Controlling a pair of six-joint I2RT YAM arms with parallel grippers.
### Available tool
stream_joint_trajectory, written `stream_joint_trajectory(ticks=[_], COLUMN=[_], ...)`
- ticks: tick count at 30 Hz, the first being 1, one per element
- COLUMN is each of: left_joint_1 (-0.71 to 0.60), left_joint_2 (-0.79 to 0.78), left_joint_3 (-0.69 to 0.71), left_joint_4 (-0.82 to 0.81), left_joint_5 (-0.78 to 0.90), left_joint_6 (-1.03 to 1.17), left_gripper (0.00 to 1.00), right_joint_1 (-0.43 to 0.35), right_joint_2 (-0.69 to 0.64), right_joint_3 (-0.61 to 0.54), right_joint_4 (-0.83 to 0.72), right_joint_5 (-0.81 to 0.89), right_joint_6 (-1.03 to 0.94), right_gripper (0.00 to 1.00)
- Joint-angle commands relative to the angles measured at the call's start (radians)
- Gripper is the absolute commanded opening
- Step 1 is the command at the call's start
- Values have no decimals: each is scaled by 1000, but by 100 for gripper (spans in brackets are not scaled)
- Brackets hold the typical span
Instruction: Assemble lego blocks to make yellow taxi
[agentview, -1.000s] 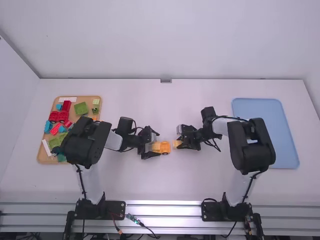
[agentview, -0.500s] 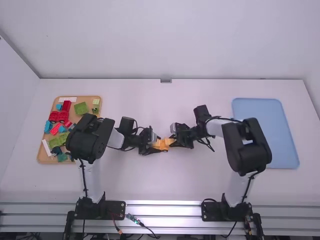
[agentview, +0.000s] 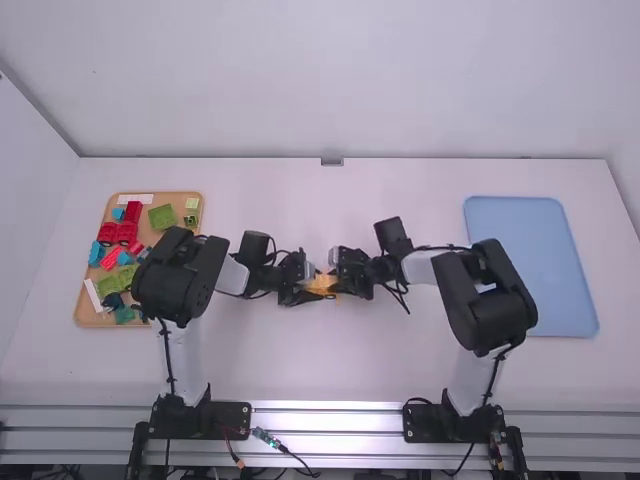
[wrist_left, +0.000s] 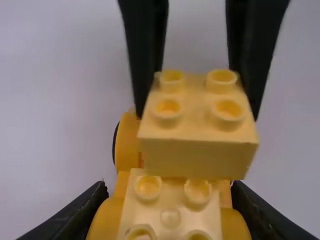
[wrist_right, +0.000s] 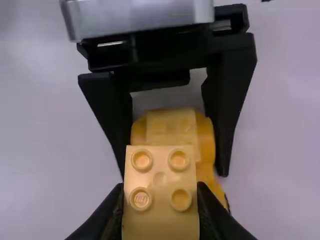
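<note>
So the left tool (agentview: 312, 284) has its fingers closed around the sides of the yellow car body (wrist_left: 127, 142), with a pale studded block (wrist_left: 170, 217) sitting on top of it between those fingers. The right tool (agentview: 337, 275) is gripping the loose yellow block (wrist_right: 160, 195) by its sides, four studs facing up. That block is right above the car body, partly overlapping it, but honestly I can't tell if the two are touching yet. Both tools meet around the middle of the table, left one coming in from the left, right one from the right.

The table (agentview: 320, 370) is plain white. Over on the left there's a wooden tray (agentview: 82, 318) with a bunch of red, green, blue and white pieces (agentview: 162, 217) in it, and on the right lies a flat light blue tray (agentview: 575, 318). White walls (agentview: 300, 80) behind and to the left, and a metal rail (agentview: 325, 420) runs along the near edge.

Compared with a second ago, the right tool has slid left with its block. Back then there was a small gap between that block and the car body; now it's closed up in the high view.
</note>
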Motion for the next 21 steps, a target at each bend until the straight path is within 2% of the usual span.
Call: stream_joint_trajectory(ticks=[1, 6, 11, 16, 21], left_joint_1=[-8, -7, -8, -8, -8], left_joint_2=[7, 7, 7, 7, 7], left_joint_3=[2, 2, -2, -3, -5], left_joint_4=[-5, -8, -32, -132, -140], left_joint_5=[-43, -33, -23, 31, 28], left_joint_6=[-1, -1, 10, 154, 157], left_gripper=[55, 54, 54, 48, 48], right_joint_1=[7, 21, 20, 20, 19], right_joint_2=[-5, -5, -5, -5, -5], right_joint_3=[-25, -27, -5, -4, -3], right_joint_4=[-3, 3, 0, 0, 4], right_joint_5=[36, 117, 114, 130, 135], right_joint_6=[27, 28, 27, 27, 27], right_gripper=[0, 0, 0, 0, 0])
